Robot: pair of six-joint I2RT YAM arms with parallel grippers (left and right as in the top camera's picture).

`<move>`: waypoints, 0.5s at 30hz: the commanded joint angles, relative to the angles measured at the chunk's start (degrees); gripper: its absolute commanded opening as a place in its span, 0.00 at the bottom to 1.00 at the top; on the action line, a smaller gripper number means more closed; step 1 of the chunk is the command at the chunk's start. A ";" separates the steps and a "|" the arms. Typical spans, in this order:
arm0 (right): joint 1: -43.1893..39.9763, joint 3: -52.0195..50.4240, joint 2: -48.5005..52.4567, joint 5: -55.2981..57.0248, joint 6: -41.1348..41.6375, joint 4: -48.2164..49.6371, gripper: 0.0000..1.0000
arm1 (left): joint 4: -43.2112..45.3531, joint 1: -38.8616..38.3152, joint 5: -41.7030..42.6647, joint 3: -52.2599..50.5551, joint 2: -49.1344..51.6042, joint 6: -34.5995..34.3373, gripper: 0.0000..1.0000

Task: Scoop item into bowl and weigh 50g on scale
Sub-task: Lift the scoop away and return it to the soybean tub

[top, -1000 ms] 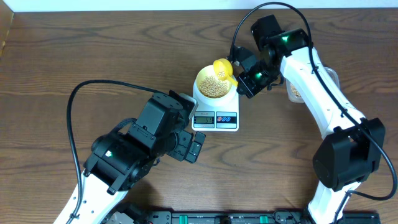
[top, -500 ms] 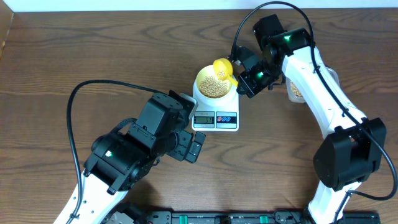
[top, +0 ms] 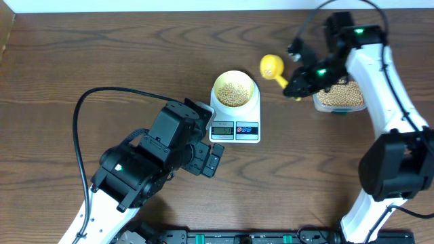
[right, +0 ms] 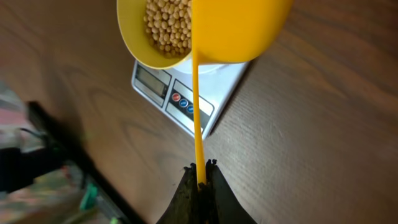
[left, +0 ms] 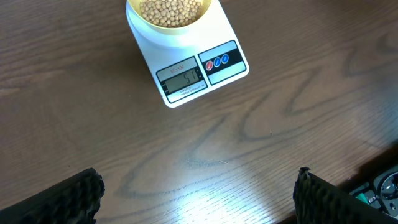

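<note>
Your bowl (top: 215, 89) of beans (top: 234, 93) sits on the scale (top: 234, 129).
Your right jaws pinch the handle of the yellow spoon (top: 272, 66) near the table's far edge; left jaws stand wide apart.

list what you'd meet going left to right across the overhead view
black and white left arm → pale yellow round bowl → yellow plastic measuring spoon → right gripper → clear rectangular plastic tub
</note>
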 commanded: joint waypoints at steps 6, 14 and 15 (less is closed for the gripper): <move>-13.03 1.31 -0.04 -6.78 -8.13 -8.09 0.01 | -0.13 0.17 -0.09 0.70 0.00 -0.33 1.00; -26.03 1.31 -0.57 -0.48 -10.75 -13.79 0.01 | -0.13 0.17 -0.09 0.70 0.00 -0.33 1.00; -27.12 1.31 -0.79 1.05 -10.32 -13.53 0.01 | -0.13 0.17 -0.09 0.70 0.00 -0.33 1.00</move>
